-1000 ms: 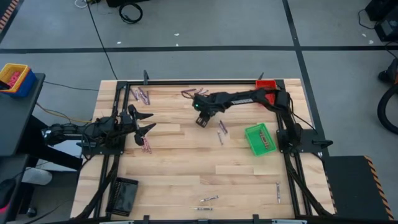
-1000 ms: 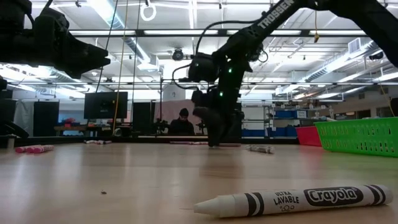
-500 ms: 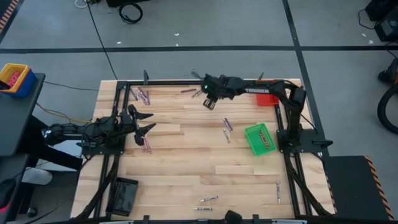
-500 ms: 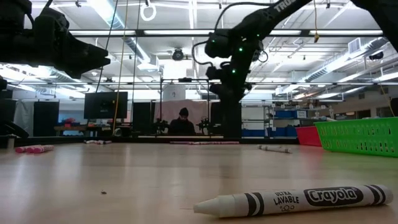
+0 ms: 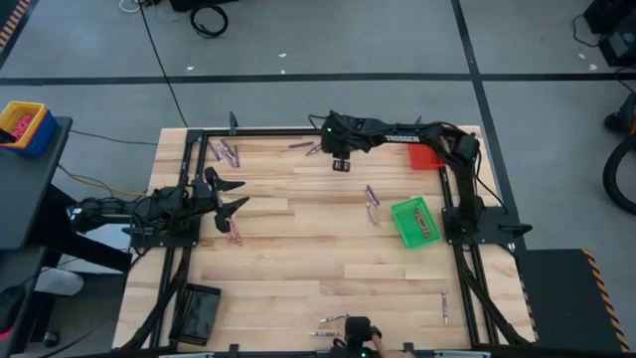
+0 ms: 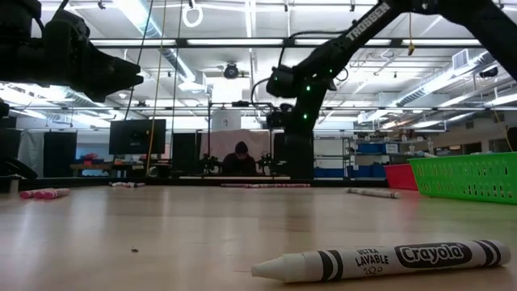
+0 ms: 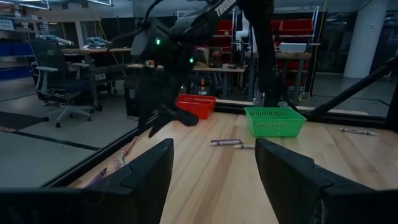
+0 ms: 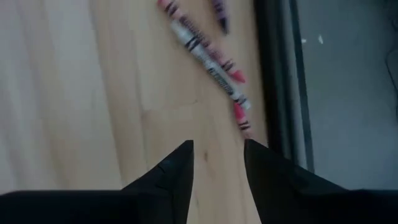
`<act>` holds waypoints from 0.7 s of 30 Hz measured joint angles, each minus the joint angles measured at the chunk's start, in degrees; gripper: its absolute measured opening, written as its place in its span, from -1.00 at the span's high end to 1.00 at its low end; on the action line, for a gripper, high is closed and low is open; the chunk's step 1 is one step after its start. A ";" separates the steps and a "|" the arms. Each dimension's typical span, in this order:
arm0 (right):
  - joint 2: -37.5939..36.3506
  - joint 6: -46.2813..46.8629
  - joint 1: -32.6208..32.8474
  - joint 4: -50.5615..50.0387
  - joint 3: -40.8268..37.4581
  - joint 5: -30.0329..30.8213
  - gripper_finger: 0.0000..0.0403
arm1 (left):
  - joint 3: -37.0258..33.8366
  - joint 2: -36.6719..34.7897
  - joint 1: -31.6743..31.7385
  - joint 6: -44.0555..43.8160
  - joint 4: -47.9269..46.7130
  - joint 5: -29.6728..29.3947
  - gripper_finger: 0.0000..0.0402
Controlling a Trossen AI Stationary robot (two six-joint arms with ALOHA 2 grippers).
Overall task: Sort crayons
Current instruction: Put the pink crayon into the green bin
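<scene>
Right pincer (image 5: 340,162) rose back toward the far table (image 5: 298,259) edge, parted and empty; just ahead, paper-wrapped stick crayons (image 8: 208,59) lie diagonally. Left pincer (image 5: 235,196) gapes.

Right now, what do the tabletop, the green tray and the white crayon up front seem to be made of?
Tabletop: looks like pale wood, laid in planks with visible seams and grain, smooth and slightly glossy.
Green tray: probably moulded plastic, its wall an open lattice in bright uniform green.
White crayon: likely wax inside a printed paper wrapper, bare matte tip showing at one end.
</scene>
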 joint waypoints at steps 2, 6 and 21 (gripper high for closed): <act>1.78 -2.75 -0.39 -0.08 0.49 1.34 0.29 | 0.00 0.00 0.00 0.00 0.02 0.00 -0.19; 5.10 -7.20 -1.68 -1.93 4.30 0.11 0.29 | 0.00 0.00 0.00 0.00 0.02 0.00 -0.19; 16.28 -16.62 -9.66 -13.95 20.66 -9.87 0.31 | 0.00 0.00 -0.01 0.02 0.00 0.00 -0.19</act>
